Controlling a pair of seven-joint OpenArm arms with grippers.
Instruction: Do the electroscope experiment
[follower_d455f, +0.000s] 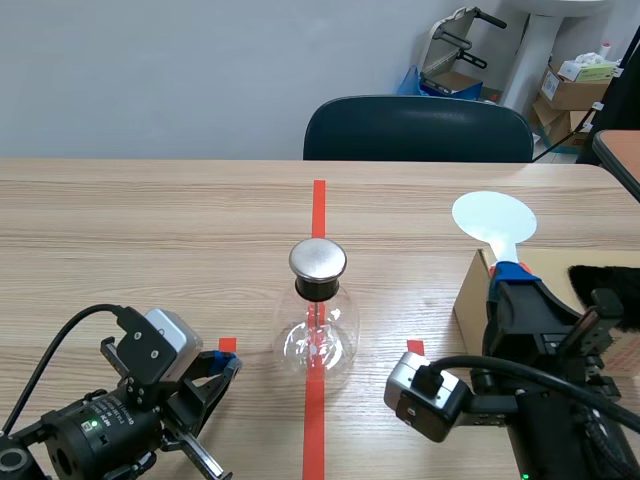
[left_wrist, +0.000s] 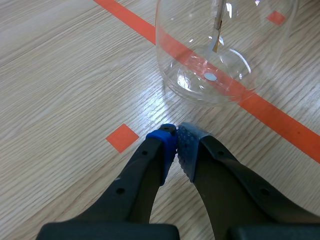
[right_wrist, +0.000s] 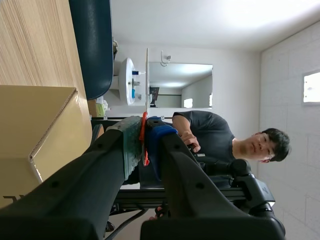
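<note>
Glass flask (follower_d455f: 317, 335) stands on the centre tape line, metal cap (follower_d455f: 318, 260) on top and a thin strip (left_wrist: 216, 37) hanging inside. Judge it fragile, slick and light, so touch only the cap. Your right gripper (follower_d455f: 510, 272) is clamped on the white paddle (follower_d455f: 493, 218) low on its handle, raised by the cardboard box (follower_d455f: 468, 300). The paddle looks thin, stiff and light. Your left gripper (left_wrist: 176, 145) is closed on nothing, low near the flask.

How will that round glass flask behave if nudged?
Likely fragile: the clear round glass flask looks thin-walled. Its silver metal cap sits high, so a high push might tip it; a low one may slide it on the smooth wooden table.
</note>
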